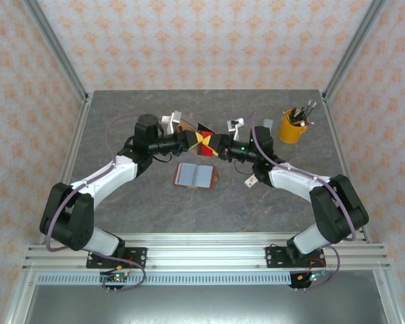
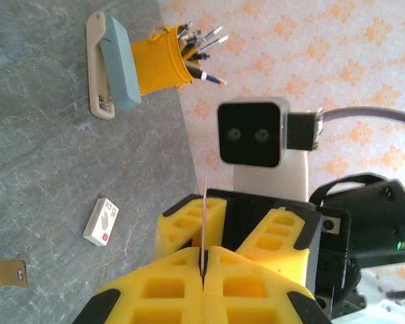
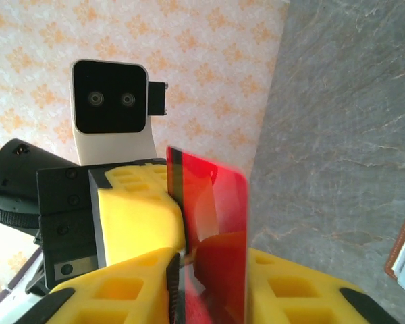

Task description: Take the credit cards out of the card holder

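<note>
Both arms reach inward and meet nose to nose above the table (image 1: 142,202). The left gripper (image 2: 204,260) is clamped on the red credit card (image 3: 216,223). The right gripper (image 3: 212,264) has its jaws apart around this card. The card holder (image 1: 194,174) lies open on the table, nearer to the bases.

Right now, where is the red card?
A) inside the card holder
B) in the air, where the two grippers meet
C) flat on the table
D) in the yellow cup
B: the left gripper pinches the red card on edge in mid-air, facing the right gripper; the card holder lies open, apart from it.
</note>
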Tool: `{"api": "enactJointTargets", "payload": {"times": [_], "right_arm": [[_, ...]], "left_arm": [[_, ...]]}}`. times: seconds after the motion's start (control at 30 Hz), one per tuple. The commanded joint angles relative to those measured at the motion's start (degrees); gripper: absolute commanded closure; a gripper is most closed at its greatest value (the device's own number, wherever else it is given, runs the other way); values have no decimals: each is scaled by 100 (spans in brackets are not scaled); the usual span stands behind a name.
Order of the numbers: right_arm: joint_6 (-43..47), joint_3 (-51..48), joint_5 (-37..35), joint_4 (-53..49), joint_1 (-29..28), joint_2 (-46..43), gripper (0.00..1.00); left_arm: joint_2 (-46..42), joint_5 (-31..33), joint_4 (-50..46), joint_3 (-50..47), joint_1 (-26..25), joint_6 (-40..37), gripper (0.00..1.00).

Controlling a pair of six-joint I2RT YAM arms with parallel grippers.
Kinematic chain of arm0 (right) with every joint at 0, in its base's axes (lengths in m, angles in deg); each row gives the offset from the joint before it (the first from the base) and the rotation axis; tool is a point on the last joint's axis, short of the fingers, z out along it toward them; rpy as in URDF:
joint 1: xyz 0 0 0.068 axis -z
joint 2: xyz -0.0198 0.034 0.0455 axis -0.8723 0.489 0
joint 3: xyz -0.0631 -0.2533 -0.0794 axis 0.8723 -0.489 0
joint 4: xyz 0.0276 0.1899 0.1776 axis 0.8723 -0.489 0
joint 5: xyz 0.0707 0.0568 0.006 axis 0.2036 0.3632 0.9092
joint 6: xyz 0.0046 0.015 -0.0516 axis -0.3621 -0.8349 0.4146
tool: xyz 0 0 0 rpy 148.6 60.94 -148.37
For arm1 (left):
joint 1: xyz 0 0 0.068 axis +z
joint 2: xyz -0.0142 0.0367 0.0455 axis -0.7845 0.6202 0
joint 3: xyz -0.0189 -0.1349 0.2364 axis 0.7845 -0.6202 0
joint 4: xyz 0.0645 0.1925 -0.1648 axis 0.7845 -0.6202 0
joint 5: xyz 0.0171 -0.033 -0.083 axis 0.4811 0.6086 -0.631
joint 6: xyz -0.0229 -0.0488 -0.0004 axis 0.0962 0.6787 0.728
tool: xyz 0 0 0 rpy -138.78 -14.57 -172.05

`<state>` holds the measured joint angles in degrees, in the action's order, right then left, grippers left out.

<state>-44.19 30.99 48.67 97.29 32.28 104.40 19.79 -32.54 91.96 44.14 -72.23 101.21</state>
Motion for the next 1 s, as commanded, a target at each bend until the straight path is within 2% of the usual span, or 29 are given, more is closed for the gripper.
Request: {"api": "enactJointTargets", "payload": {"times": [0.0, 0.27, 0.43, 0.53, 0.6, 0.7, 0.83, 0.97], "right_arm": [[-927, -285, -203, 1442, -222, 175, 72], [-1074, -505, -675, 1611, -225, -111, 83], [-532, -280, -774, 622, -182, -387, 95], [630, 102, -987, -1048, -117, -631, 100], [1812, 529, -1386, -2691, -118, -734, 100], [3375, 1166, -2073, -4394, -133, -634, 100], [4885, 2014, -2719, -5691, -192, -21, 100], [6028, 2845, -3194, -6427, -438, 781, 100]], "left_arm": [[-249, 566, 388, -135, -63, 311, 100], [-547, 1126, 186, -335, -49, 407, 100], [-461, 1238, 72, -309, -49, 436, 98], [-478, 1539, -695, -167, 22, 105, 70], [-511, 1858, -1351, -77, 130, -212, 51], [-548, 2546, -2482, 106, 275, -776, 26], [-567, 3488, -3521, 258, 499, -1315, 9], [-693, 3957, -3813, 112, 674, -1571, 0]]}}
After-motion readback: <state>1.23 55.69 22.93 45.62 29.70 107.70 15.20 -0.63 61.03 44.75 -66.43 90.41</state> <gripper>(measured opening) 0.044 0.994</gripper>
